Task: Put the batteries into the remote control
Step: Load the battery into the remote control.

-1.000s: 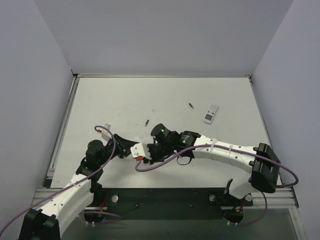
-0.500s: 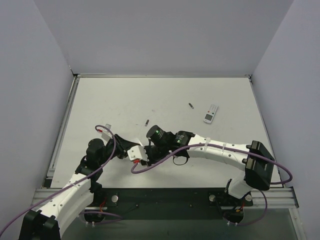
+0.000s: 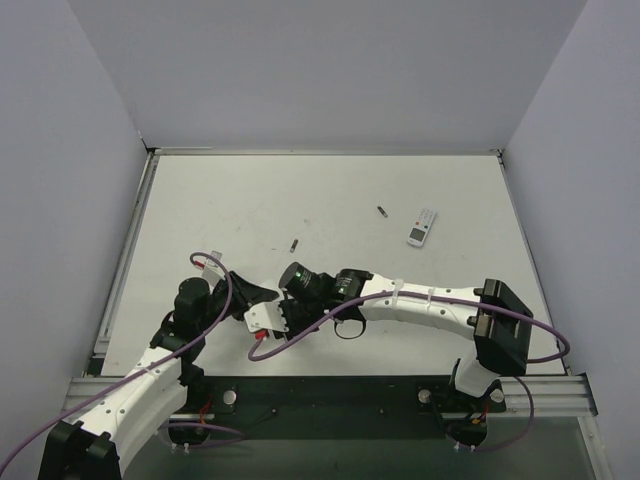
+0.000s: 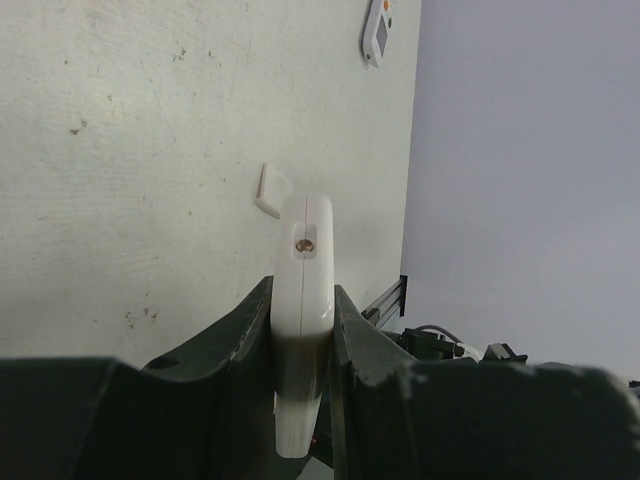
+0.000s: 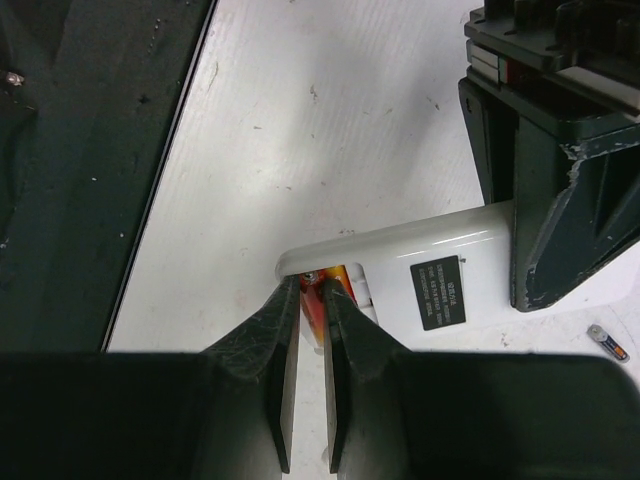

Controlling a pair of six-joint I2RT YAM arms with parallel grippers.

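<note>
Fingers of the right gripper (image 5: 312,288) stand narrow, pinched on a red battery (image 5: 313,312) that shows as a thin strip between them. The battery's far end sits at the open bay in the white back of the remote control (image 5: 470,245), at the end of the remote nearest this gripper. Just to the right of the fingertips, inside the bay, a red-orange shape (image 5: 345,278) shows; I cannot tell whether it is the other battery. Further right on the same white back is a dark label (image 5: 437,291).

At the remote's other end, the left gripper (image 4: 303,297) is closed on it. In the left wrist view the remote stands edge-on between the 2 dark fingers, both pressed against it, its tip reaching past them above the surface (image 4: 150,150).

Just past that tip, slightly left of the gripper's line, a small white piece (image 4: 272,188) lies on the surface. Further out from both grippers lies 1 dark cylinder (image 3: 293,244). A second dark cylinder (image 3: 382,211) lies well apart from it, further away and to the right. Just beside that one, farthest from the grippers, rests a white-faced remote (image 4: 378,30).
</note>
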